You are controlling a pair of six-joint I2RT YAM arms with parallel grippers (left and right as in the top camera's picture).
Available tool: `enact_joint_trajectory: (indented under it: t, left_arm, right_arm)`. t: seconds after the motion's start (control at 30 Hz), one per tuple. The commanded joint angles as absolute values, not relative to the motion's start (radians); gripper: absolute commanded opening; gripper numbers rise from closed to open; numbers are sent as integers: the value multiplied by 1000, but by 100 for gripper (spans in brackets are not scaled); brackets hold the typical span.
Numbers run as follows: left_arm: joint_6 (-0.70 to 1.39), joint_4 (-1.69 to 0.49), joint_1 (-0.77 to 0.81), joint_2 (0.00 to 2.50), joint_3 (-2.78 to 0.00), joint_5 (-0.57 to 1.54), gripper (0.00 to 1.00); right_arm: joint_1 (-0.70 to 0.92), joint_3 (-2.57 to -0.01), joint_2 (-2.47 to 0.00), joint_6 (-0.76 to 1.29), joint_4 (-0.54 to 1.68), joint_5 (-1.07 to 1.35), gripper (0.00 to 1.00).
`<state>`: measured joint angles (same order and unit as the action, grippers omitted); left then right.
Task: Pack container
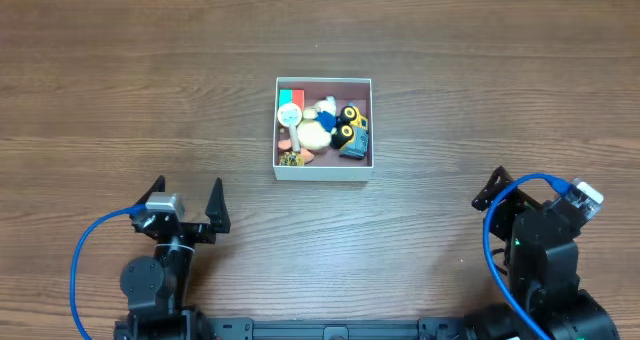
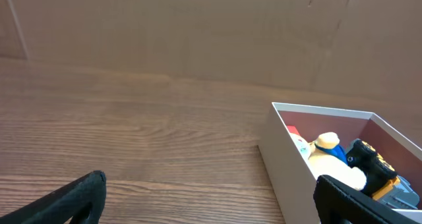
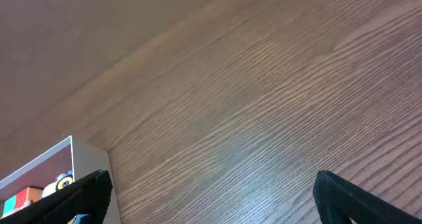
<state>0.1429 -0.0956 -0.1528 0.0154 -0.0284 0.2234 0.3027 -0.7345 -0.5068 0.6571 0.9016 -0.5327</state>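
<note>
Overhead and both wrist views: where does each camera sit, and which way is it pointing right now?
Overhead: above the table, looking straight down at the box; left claw and right claw show at the near edge.
Left wrist: low over the table, facing forward, box at right; own spread fingertips in the bottom corners.
Right wrist: low, facing forward, box corner at far left; own spread fingertips at the bottom.
Shared: all three show the box.

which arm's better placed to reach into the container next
Left, probably: the left gripper points just left of the container and its wrist view shows the inside; the right gripper sees only a corner.
</note>
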Motion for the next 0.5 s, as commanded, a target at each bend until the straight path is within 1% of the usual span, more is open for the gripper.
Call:
enact_joint_trajectory:
  t: [0.0,0.17,0.27,0.33,0.37,0.43,0.47]
  left_arm:
    - [135,-88,-157,4,-19,220,100]
    - [135,-88,-157,4,-19,221,100]
    - [135,-88,-157,4,-19,221,100]
    - [135,-88,-157,4,-19,221,100]
    - [135,-88,-157,4,-19,221,100]
    - [135,-88,-157,4,-19,221,100]
    - [135,-88,-157,4,-19,221,100]
  right_arm:
    - [285,-739,-498,654,899,-549,100]
    - [139,-739,-427,655,949,-548,100]
    - [97,-739,-344,654,1024,-542,100]
    - [75,-739,-298,654,999,-545,100]
    - [57,-739,-278,627,951,-524,100]
    - [33,-739,-262,497,882,-433,100]
    - [4,-739,-248,370,816,-323,100]
